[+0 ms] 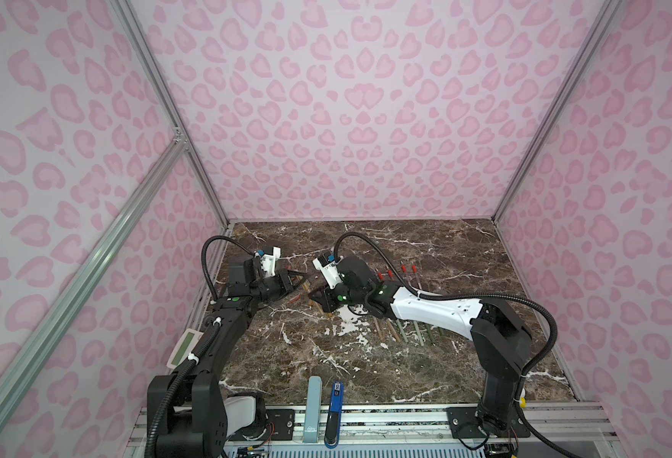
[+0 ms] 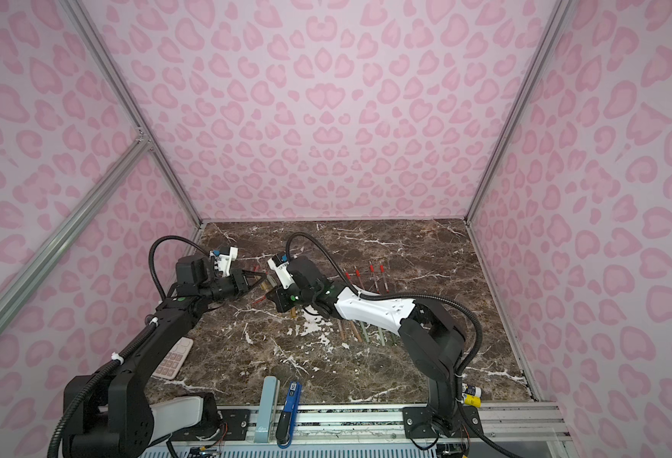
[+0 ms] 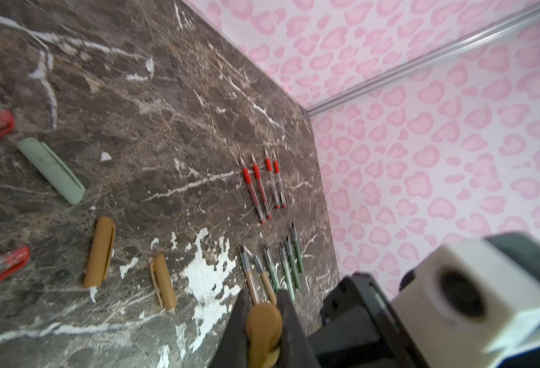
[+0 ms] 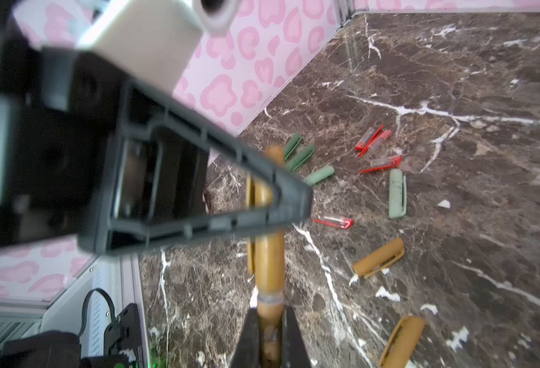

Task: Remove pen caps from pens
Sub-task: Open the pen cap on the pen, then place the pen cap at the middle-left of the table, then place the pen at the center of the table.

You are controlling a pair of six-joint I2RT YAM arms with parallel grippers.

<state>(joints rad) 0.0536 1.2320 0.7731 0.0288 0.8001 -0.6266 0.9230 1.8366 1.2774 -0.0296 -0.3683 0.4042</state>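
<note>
Though the case logo (image 1: pixel 309 428) blurs, left pincer (image 3: pixel 263 294) and right pincer (image 4: pixel 270 311) clench one tan pen (image 4: pixel 268 255).

Black arms (image 1: pixel 223 341), white shells (image 1: pixel 429 309), corrugated black cables (image 1: pixel 554 329).

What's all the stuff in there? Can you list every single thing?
Red-ended pens: four, clear with red, a row right of the table's middle.
Green and tan pens: four green, two tan, a row nearer than the red ones.
Red caps: four, loose by the grippers.
Green caps: four, loose beside them.
Tan caps: two, loose nearby.
Tan pen: one, held between both grippers.
Case: one, pale blue, near edge.
Tool: one, blue and black, beside the case.
Calculator: one, pale, left side.
Table: one, brown marble.
Left gripper: one, black, shut on the tan pen's cap end.
Right gripper: one, black, shut on its barrel.
</note>
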